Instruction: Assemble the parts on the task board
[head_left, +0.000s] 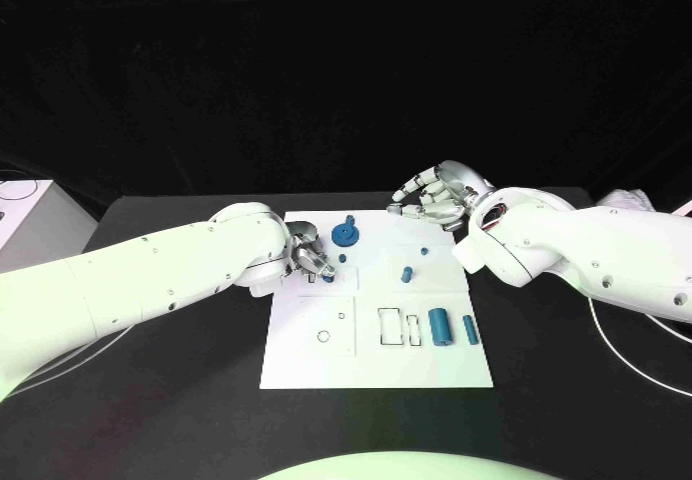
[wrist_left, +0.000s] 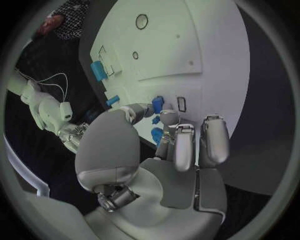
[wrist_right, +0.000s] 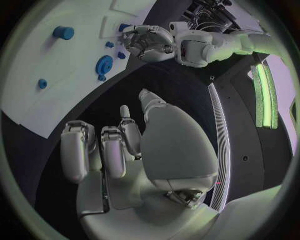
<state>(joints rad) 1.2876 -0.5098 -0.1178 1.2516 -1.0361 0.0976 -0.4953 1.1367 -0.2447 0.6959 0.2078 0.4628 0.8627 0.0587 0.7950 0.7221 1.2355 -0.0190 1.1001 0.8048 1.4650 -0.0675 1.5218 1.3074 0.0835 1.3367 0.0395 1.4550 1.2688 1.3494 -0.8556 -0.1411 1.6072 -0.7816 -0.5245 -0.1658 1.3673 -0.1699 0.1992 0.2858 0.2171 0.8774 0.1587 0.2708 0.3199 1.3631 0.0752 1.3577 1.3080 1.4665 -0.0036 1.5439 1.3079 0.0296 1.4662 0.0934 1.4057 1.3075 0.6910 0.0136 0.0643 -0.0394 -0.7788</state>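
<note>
The white task board (head_left: 375, 345) lies in the middle of the black table (head_left: 173, 400), with both arms reaching in over its far end. The left hand (head_left: 306, 258) sits low over the board's far left part, its fingers drawn in around a small blue part (wrist_left: 157, 103); from behind the wrist that piece shows pinched at the fingertips (wrist_left: 167, 116), just above the board's surface. Another small blue part (head_left: 327, 273) lies right by that hand.

The right hand (head_left: 433, 195) hovers off the board's far right corner, over the dark table, fingers curled loosely inward with nothing between them.

On the board, a blue gear-like disc (head_left: 346, 234) stands near the far edge, a little blue peg (head_left: 348, 217) just beyond it. Toward the middle lie a short blue pin (head_left: 407, 272) and a tiny blue nub (head_left: 423, 249). Nearer the robot, a stout blue cylinder (head_left: 440, 327) and a slimmer blue cylinder (head_left: 470, 329) lie side by side, just beside two outlined rectangular slots (head_left: 391, 326). A small round hole (head_left: 325, 336) sits on the board's left part.

I can read no writing or label on the board or the parts.
</note>
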